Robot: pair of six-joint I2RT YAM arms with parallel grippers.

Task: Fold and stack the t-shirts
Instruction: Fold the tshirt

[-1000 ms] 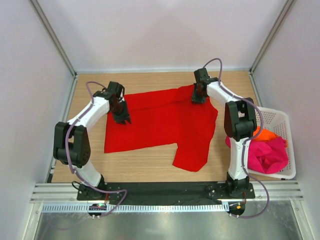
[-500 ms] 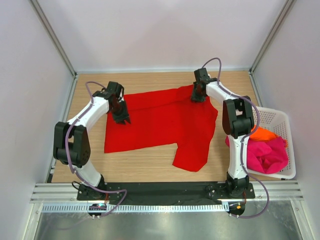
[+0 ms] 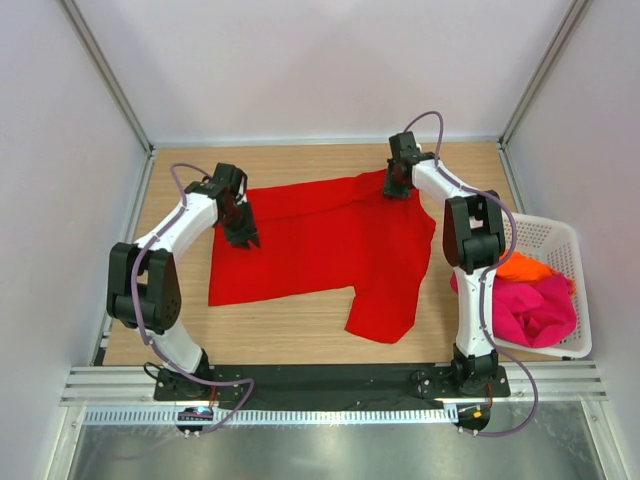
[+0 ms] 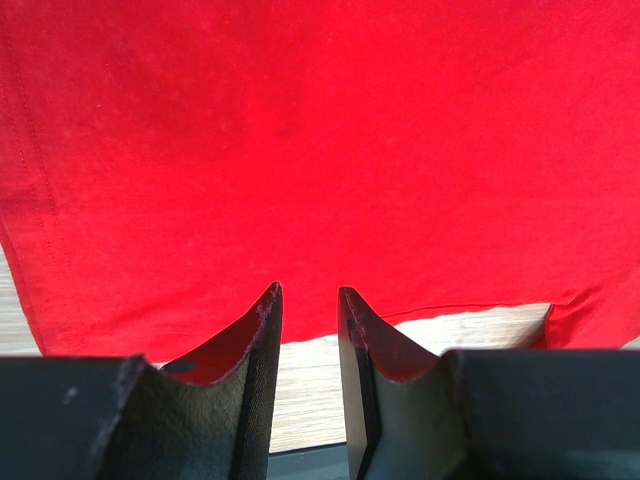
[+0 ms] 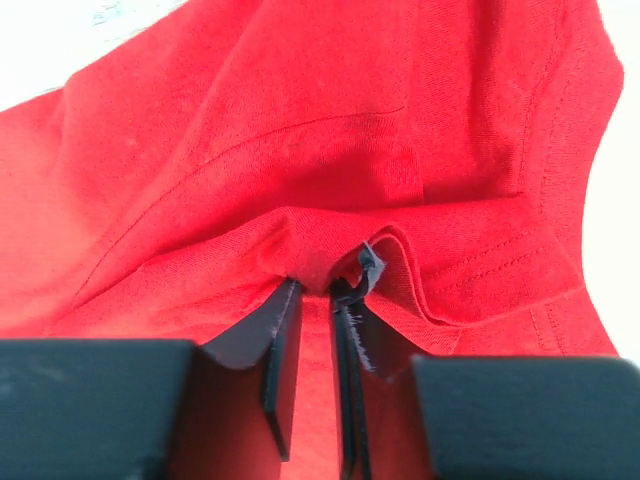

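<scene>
The red t-shirt point(image 3: 320, 240) lies spread flat on the wooden table, one sleeve pointing to the near edge. My left gripper point(image 3: 245, 238) is at the shirt's left edge. In the left wrist view its jaws point(image 4: 308, 290) stand a little apart over the red cloth point(image 4: 320, 150), which shows between the tips, with bare wood lower down. My right gripper point(image 3: 396, 187) is at the shirt's far right corner. In the right wrist view it point(image 5: 318, 280) is shut on a bunched fold of the red cloth point(image 5: 300, 130). The magenta-pink t-shirt point(image 3: 535, 310) and the orange t-shirt point(image 3: 530, 268) lie crumpled in the basket.
A white lattice basket point(image 3: 560, 225) stands at the table's right edge, beside the right arm. White walls with metal posts close in the table on three sides. Bare wood shows in front of the shirt and along the far edge.
My right gripper has edged slightly toward the far side with the cloth corner in it. The left gripper and the rest of the shirt have hardly moved.
</scene>
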